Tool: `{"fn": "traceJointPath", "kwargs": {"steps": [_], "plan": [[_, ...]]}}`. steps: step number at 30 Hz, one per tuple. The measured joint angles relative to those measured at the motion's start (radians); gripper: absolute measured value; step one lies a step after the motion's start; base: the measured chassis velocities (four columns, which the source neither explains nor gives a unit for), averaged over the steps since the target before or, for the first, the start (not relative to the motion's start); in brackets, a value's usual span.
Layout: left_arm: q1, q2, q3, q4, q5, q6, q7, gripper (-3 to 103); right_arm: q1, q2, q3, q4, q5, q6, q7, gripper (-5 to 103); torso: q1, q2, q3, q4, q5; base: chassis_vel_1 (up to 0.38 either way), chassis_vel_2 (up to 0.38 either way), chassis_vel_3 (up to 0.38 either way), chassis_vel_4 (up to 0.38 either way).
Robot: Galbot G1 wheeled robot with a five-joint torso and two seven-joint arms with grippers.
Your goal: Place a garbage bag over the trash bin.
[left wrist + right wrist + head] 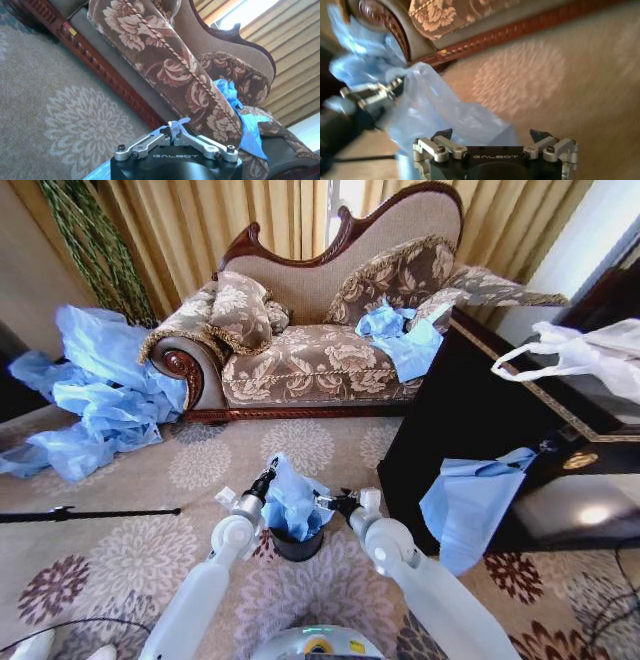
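Note:
The small black trash bin (298, 545) stands on the patterned carpet just ahead of me. The light-blue garbage bag (291, 500) rises crumpled out of its mouth and hides the rim. My left gripper (267, 477) is at the bag's upper left edge; the left wrist view shows this gripper (175, 137) shut on a pinch of the blue film. My right gripper (328, 503) sits at the bag's right side. Seen from the right wrist, that gripper (490, 134) stands open, the bag (437, 112) just beyond its fingers, and the left gripper (395, 84) holds the bag's far edge.
A floral sofa (320, 350) stands behind the bin, with blue plastic (400, 335) on its seat. A heap of blue sheeting (95, 395) lies at the left. A dark cabinet (470, 410) at the right carries a white bag (590, 355). A black rod (80, 513) lies on the carpet.

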Motion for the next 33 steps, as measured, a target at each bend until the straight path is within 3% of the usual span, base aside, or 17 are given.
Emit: {"fn": "traceJointPath", "kwargs": {"steps": [6, 9, 11, 13, 14, 16, 17, 18, 20, 23, 25, 26, 28, 30, 33], "plan": [[0.002, -0.002, 0.000, -0.007, 0.000, 0.000, 0.000, 0, 0.004, 0.012, 0.024, -0.069, 0.059, 0.009, -0.074, 103, 0.000, 0.000, 0.000, -0.0002, 0.0000, 0.000, 0.000, 0.000, 0.000], [0.006, -0.002, 0.000, -0.015, 0.000, 0.000, 0.000, 0, 0.002, 0.017, 0.023, -0.092, 0.026, 0.038, -0.107, 89, 0.000, 0.000, 0.000, -0.0002, -0.0001, 0.000, 0.000, 0.000, 0.000], [0.008, -0.002, -0.001, -0.018, 0.000, 0.000, 0.002, 0, 0.001, 0.018, 0.021, -0.097, 0.018, 0.047, -0.113, 89, 0.000, 0.000, 0.000, -0.0002, -0.0001, 0.000, 0.000, 0.000, 0.000], [0.015, -0.003, -0.001, -0.025, 0.002, 0.000, 0.004, 0, -0.001, 0.024, 0.019, -0.113, -0.002, 0.071, -0.131, 79, 0.000, 0.000, 0.000, -0.0002, -0.0001, 0.000, 0.000, 0.000, 0.000], [0.015, -0.003, -0.001, -0.025, 0.002, 0.000, 0.004, 0, -0.001, 0.024, 0.019, -0.113, -0.002, 0.071, -0.131, 79, 0.000, 0.000, 0.000, -0.0002, -0.0001, 0.000, 0.000, 0.000, 0.000], [0.020, -0.003, -0.001, -0.031, 0.003, 0.000, 0.005, 0, -0.004, 0.030, 0.019, -0.119, -0.016, 0.085, -0.142, 68, 0.000, 0.000, 0.000, -0.0002, -0.0001, 0.000, 0.000, 0.000, 0.000], [0.023, -0.003, -0.001, -0.033, 0.004, 0.000, 0.005, 0, -0.005, 0.033, 0.021, -0.119, -0.017, 0.088, -0.143, 68, 0.000, 0.000, 0.000, -0.0002, 0.0000, 0.000, 0.000, 0.000, 0.000], [0.027, -0.002, -0.001, -0.036, 0.007, 0.000, 0.007, 0, -0.007, 0.036, 0.021, -0.112, -0.016, 0.092, -0.141, 57, 0.000, 0.000, 0.000, -0.0002, -0.0001, 0.000, 0.000, 0.000, 0.000], [0.030, -0.001, -0.002, -0.037, 0.009, 0.001, 0.007, 0, -0.008, 0.037, 0.021, -0.106, -0.016, 0.095, -0.139, 57, 0.000, 0.000, 0.000, -0.0002, -0.0001, 0.000, 0.000, 0.000, 0.000], [0.035, 0.000, -0.004, -0.041, 0.015, 0.008, 0.008, 0, -0.007, 0.041, 0.018, -0.100, -0.015, 0.096, -0.130, 40, 0.000, 0.000, 0.000, -0.0002, -0.0001, 0.000, 0.000, 0.000, 0.000], [0.036, 0.000, -0.004, -0.043, 0.017, 0.012, 0.008, -3, -0.007, 0.043, 0.018, -0.100, -0.015, 0.096, -0.126, 35, 0.000, 0.000, 0.000, -0.0002, -0.0001, 0.000, 0.000, 0.000, 0.000], [0.038, 0.001, -0.004, -0.046, 0.020, 0.017, 0.006, 1, -0.006, 0.045, 0.018, -0.101, -0.015, 0.096, -0.124, 35, 0.000, 0.000, 0.000, -0.0002, -0.0001, 0.000, 0.000, 0.000, 0.000], [0.044, 0.003, -0.007, -0.054, 0.023, 0.023, 0.006, 12, -0.007, 0.047, 0.020, -0.102, -0.017, 0.098, -0.119, 24, 0.000, 0.000, 0.000, -0.0002, -0.0001, 0.000, 0.000, 0.000, 0.000], [0.048, 0.006, -0.008, -0.061, 0.024, 0.023, 0.006, 12, -0.007, 0.047, 0.021, -0.101, -0.017, 0.098, -0.116, 19, 0.000, 0.000, 0.000, -0.0002, -0.0001, 0.000, 0.000, 0.000, 0.000], [0.070, 0.018, -0.020, -0.094, 0.019, 0.031, -0.016, 28, -0.008, 0.045, 0.029, -0.099, -0.020, 0.100, -0.110, 3, 0.000, 0.000, 0.000, -0.0003, -0.0001, 0.000, 0.000, 0.000, 0.000]]}}
